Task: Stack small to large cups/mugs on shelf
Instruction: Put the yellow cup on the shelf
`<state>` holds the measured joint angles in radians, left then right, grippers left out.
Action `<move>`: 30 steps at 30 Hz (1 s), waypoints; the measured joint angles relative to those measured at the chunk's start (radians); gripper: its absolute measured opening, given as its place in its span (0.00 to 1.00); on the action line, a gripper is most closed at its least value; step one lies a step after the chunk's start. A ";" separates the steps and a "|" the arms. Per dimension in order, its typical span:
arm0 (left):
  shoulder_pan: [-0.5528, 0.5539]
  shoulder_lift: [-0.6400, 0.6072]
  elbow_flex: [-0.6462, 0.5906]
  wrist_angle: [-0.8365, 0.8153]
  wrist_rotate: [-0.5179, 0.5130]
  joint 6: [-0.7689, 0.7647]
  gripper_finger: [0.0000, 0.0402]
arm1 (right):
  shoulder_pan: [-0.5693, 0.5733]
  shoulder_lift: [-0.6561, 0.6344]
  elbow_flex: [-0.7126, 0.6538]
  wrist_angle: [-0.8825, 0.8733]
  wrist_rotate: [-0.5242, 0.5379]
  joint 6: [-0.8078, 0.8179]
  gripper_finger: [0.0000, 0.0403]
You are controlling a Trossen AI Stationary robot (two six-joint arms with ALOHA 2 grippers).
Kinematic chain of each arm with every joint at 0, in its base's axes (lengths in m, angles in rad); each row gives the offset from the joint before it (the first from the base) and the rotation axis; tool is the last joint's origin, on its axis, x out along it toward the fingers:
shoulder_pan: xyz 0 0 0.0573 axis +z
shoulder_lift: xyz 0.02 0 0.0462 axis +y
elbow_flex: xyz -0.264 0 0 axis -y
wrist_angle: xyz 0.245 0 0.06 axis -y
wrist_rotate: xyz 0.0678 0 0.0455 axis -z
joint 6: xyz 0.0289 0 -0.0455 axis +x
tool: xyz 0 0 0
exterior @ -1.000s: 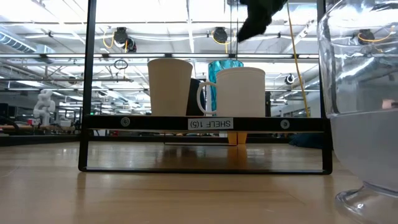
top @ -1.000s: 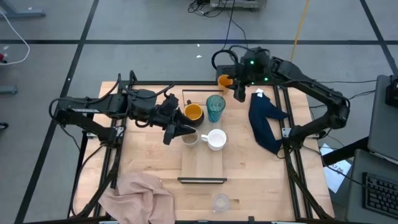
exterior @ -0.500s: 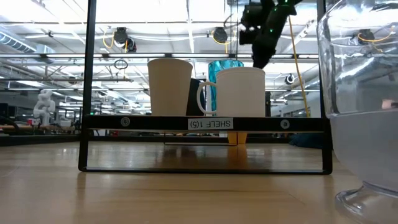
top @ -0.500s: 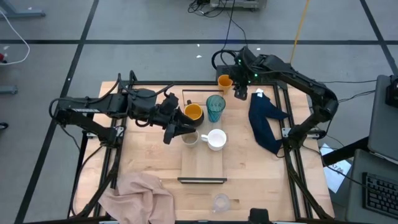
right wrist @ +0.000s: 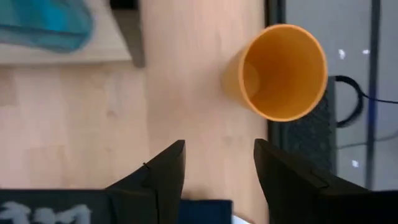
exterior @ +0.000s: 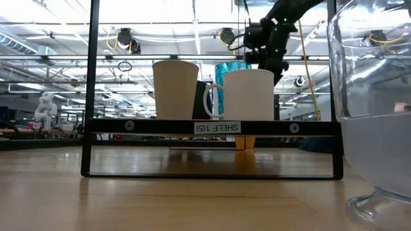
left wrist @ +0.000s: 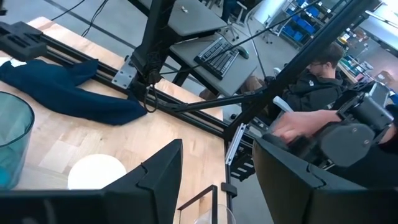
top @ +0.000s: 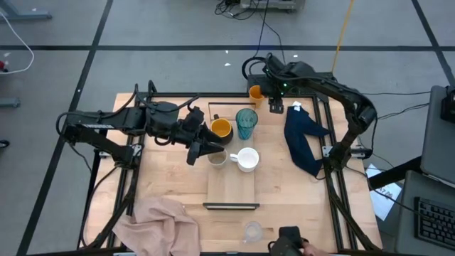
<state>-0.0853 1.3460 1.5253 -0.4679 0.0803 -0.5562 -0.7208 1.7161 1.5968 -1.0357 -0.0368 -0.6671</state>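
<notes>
The shelf (top: 231,186) lies along the middle of the table. On it stand the teal tumbler (top: 247,122), the dark mug with an orange inside (top: 221,128), the beige cup (top: 217,158) and the white mug (top: 247,159). The small orange cup (top: 256,92) stands upright on the table by the far edge. My right gripper (top: 275,107) hovers open just right of it, pointing steeply down; the cup (right wrist: 283,71) lies ahead of its fingers. My left gripper (top: 202,148) hangs open in the air left of the beige cup. The tiny clear glass (top: 252,231) stands at the near edge.
A dark blue cloth (top: 302,139) lies along the table's right side and a pink cloth (top: 160,220) at the near left corner. A black frame (top: 323,153) borders the table. The left wrist view shows a person (left wrist: 323,106) seated beyond the table.
My right gripper has come down beside the small orange cup and tipped from a shallow slant to point steeply down, its wrist swinging a little toward the table's left. Its fingers stay apart. The cups have not moved.
</notes>
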 joint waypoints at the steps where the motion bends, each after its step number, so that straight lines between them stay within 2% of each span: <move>1: 0.000 0.000 0.000 0.000 0.000 -0.003 0.49 | 0.000 0.006 0.000 0.006 0.016 -0.005 0.44; 7: 0.000 0.000 0.000 0.000 0.000 -0.004 0.49 | 0.000 0.050 0.000 0.066 0.059 -0.007 0.40; 19: -0.002 0.000 0.000 -0.008 0.006 -0.008 0.49 | 0.016 0.067 -0.001 0.153 0.060 -0.053 0.39; 30: 0.000 0.000 0.000 -0.009 0.027 -0.011 0.49 | 0.046 0.137 0.000 0.181 0.036 -0.061 0.39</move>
<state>-0.0853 1.3460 1.5257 -0.4770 0.1078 -0.5674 -0.6752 1.8528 1.5967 -0.8543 -0.0010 -0.7276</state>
